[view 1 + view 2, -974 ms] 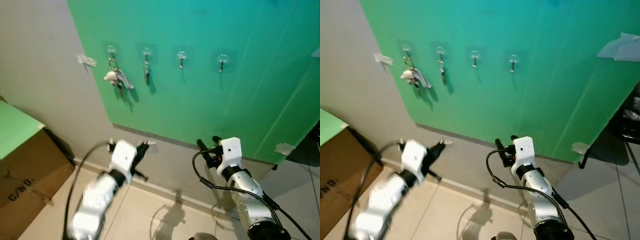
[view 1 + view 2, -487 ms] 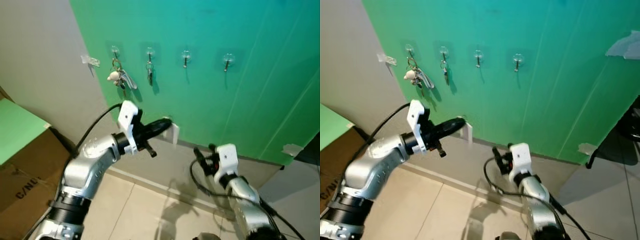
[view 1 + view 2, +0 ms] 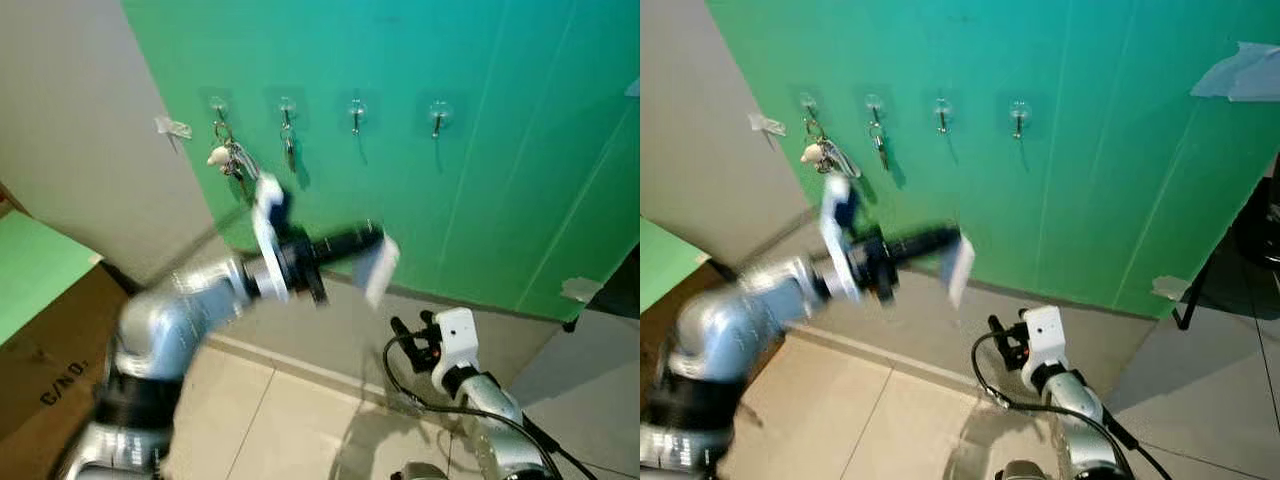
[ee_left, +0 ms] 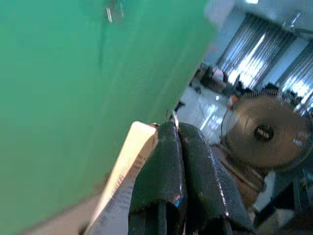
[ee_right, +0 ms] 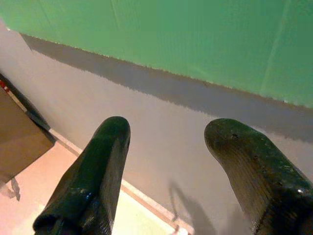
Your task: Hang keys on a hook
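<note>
Green wall [image 3: 480,180] ahead: my left hand [image 3: 368,242] pinches the key tag [image 3: 378,268], raised toward a free hook [image 3: 355,112]; right hand [image 5: 166,161] idles open.

Even, fairly bright indoor light falls on my flat green wall panel [image 3: 470,150], with short shadows trailing toward four o'clock under its small clear hooks [image 3: 356,110]. My silver left arm [image 3: 190,310] smears with motion blur. My left wrist view is soft, with window glare at one o'clock.
</note>
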Controlling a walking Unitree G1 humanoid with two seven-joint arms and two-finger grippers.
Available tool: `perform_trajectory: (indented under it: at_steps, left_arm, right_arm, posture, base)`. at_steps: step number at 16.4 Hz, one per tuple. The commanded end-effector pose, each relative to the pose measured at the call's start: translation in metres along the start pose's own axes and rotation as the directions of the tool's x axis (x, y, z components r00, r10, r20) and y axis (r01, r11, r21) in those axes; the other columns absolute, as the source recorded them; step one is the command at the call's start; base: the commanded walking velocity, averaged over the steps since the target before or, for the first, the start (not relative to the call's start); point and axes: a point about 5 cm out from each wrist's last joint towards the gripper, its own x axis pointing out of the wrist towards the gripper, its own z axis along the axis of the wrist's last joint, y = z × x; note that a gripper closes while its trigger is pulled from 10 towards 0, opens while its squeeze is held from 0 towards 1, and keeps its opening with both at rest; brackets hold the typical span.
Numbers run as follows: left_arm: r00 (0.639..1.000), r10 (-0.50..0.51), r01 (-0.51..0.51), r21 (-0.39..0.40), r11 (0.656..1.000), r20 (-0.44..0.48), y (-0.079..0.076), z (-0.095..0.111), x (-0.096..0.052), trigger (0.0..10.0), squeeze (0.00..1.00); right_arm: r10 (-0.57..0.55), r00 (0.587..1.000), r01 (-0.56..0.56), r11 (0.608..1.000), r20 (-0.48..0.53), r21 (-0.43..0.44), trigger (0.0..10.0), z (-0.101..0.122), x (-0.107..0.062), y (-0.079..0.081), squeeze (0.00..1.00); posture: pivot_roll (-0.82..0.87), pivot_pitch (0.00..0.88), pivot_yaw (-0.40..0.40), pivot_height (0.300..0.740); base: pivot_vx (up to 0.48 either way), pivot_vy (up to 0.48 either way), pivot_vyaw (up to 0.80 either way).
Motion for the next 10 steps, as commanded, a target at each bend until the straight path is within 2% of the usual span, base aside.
perform_trajectory:
  at_steps: [1,4,7,8,10]
  left_arm:
    - [1.0,0.017,-0.017,-0.017,1.0,0.014,0.003,0.007,-0.004,0.0,0.0]
    - [1.0,0.008,-0.007,-0.038,0.999,0.029,0.008,0.02,-0.005,0.0,0.0]
    - [0.998,0.023,-0.017,-0.09,0.996,0.061,0.018,0.028,-0.008,0.0,0.0]
    - [0.995,0.048,-0.038,-0.118,0.992,0.09,0.026,0.033,-0.01,0.0,0.0]
    - [0.99,0.075,-0.059,-0.128,0.99,0.123,0.034,0.04,-0.011,0.0,0.0]
  right_arm:
    - [0.008,1.0,-0.008,1.0,-0.007,-0.006,10.0,-0.002,0.0,0.001,0.0]
    - [0.013,1.0,-0.013,1.0,-0.016,-0.008,10.0,-0.003,0.002,0.002,0.0]
    - [0.019,1.0,-0.019,1.0,-0.014,-0.006,10.0,-0.002,0.005,0.005,0.0]
    - [0.021,1.0,-0.021,1.0,-0.016,-0.004,10.0,-0.003,0.005,0.005,0.0]
    - [0.024,1.0,-0.024,1.0,-0.02,-0.003,10.0,-0.005,0.004,0.006,0.0]
  posture:
    - [-0.24,0.0,0.132,0.722]
    - [-0.24,0.0,0.132,0.722]
    - [-0.24,0.0,0.135,0.722]
    - [-0.24,0.0,0.133,0.722]
    - [-0.24,0.0,0.132,0.722]
  base:
    - [0.0,0.0,0.0]
    - [0.0,0.0,0.0]
    - [0.0,0.0,0.0]
    - [0.0,0.0,0.0]
    - [0.0,0.0,0.0]
